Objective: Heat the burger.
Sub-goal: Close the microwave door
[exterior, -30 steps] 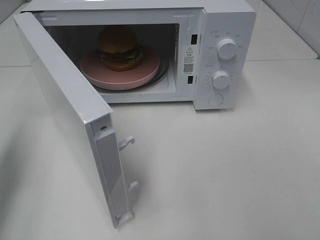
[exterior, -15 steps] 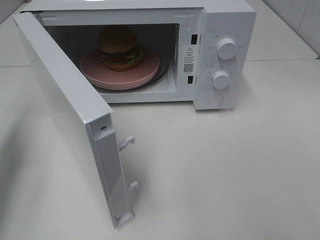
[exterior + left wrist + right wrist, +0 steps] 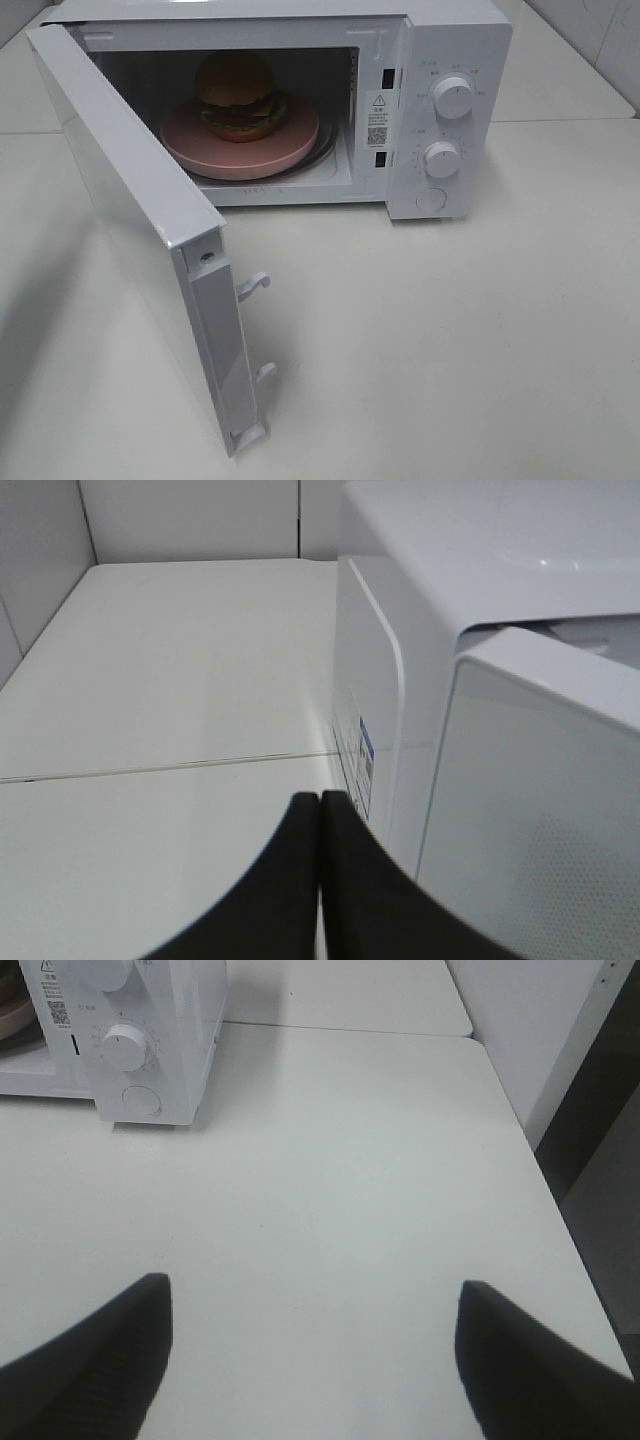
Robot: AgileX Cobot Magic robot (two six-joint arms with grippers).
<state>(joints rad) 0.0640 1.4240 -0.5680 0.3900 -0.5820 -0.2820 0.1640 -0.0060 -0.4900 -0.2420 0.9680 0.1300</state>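
Broadly, a white table [image 3: 480,330] carries a white microwave [image 3: 455,30] whose door [image 3: 130,210] stands swung wide open toward the left. Inside the cavity a pink plate [image 3: 190,140] holds the burger [image 3: 238,98], which sits toward the back of the plate. The left gripper [image 3: 319,810], its fingers pressed together on nothing, is close beside the microwave's outer side wall. The right gripper [image 3: 312,1285] has its fingers spread well apart above bare table, gripping nothing. On the control panel sit an upper knob [image 3: 454,98] and a lower knob [image 3: 441,158].

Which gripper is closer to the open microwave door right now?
Left. The left gripper sits beside the door, at its outer face near the hinge; the right gripper is over the table beyond the knobs.
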